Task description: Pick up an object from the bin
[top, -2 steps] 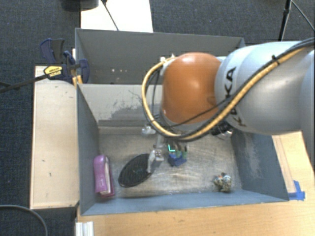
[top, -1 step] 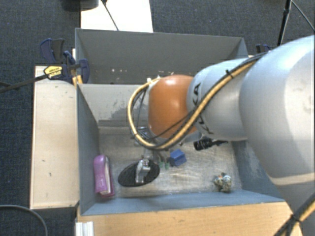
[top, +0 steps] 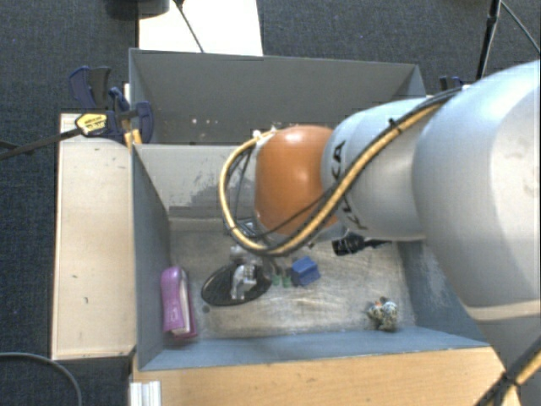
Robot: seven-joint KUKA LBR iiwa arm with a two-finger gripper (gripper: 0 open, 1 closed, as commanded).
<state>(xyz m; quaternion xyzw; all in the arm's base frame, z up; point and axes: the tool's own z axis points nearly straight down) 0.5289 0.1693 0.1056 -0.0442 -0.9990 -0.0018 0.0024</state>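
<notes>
My gripper (top: 246, 282) hangs low in the middle of the bin, its metal tip right over a flat black oval thing (top: 221, 288) on the floor. The orange cover hides most of the gripper. A small blue block (top: 304, 271) lies just to the right of the gripper, with a bit of green (top: 280, 279) beside it.
A purple oblong bottle-like thing (top: 175, 303) lies along the bin's left wall. A small speckled crumpled ball (top: 383, 313) sits near the front right corner. The arm reaches in from the right and covers the back right of the bin.
</notes>
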